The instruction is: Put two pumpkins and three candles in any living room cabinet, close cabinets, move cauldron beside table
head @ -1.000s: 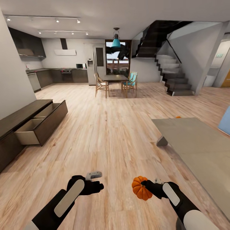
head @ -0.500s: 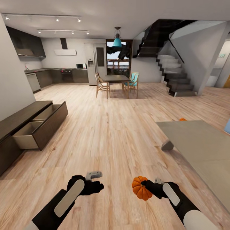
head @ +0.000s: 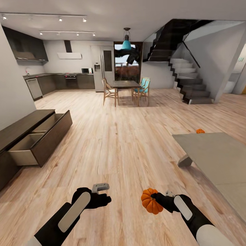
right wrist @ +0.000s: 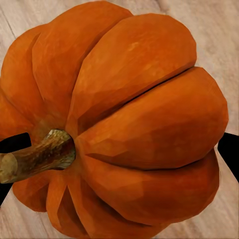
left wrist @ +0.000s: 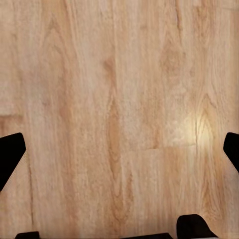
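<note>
Wood floor all around me, and my right pincer (head: 158,199) is clamped on the pumpkin (head: 150,201) at its ribbed sides, which looks light, firm and slick-skinned, with the open cabinet (head: 32,143) far off to its left.

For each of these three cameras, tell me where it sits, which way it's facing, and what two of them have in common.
Head view: from the robot's head, forward and down over wood floor; both arms, left gripper, right gripper holding pumpkin; open cabinet at left.
Left wrist view: on left arm, facing bare floor; dark fingertips at edges.
Right wrist view: on right arm, close on pumpkin.
Shared: head and right wrist views both show the held pumpkin.
</note>
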Robot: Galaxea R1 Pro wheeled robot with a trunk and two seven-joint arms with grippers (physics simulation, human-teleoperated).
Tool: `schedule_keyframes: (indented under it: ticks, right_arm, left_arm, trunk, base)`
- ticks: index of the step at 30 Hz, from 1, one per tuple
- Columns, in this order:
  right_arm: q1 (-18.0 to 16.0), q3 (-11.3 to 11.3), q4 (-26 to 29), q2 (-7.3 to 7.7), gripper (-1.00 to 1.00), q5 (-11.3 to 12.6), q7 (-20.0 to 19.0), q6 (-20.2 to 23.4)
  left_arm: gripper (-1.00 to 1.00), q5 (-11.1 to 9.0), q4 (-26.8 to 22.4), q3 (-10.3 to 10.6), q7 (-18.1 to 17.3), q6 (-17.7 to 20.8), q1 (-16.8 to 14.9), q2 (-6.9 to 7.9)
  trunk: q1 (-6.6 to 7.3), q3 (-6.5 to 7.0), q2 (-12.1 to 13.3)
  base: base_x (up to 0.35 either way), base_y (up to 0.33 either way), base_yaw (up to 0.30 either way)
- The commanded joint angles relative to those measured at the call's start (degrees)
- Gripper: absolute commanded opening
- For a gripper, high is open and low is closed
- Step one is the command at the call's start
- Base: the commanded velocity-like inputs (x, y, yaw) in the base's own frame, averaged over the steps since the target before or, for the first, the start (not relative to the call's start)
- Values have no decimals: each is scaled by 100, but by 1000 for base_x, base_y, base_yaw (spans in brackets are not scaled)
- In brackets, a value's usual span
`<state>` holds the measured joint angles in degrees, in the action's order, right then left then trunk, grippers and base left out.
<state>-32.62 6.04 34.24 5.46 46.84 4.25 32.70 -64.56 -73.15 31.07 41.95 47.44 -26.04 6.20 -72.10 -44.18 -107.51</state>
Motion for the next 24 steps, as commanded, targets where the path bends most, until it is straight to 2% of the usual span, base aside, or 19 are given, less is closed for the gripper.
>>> schedule_keyframes:
  ticks: [1, 9, 24]
  right_arm:
    - [-4, 35, 12, 7, -100, 81, 47, 2]
    - [-4, 37, 12, 7, -100, 80, 50, -5]
    - [-5, 37, 12, 7, -100, 80, 50, -9]
  left_arm:
    - [100, -57, -7, 14, 59, -6, -6, 3]
    - [100, -30, 1, 14, 124, -18, -6, -21]
    - [100, 4, 371, 28, 146, -78, -14, 12]
  trunk:
    - [-3, -5, -3]
    - [-3, -5, -3]
    - [-3, -5, -3]
  base:
    - [309, 6, 0]
    - [317, 1, 0]
    - [328, 0, 0]
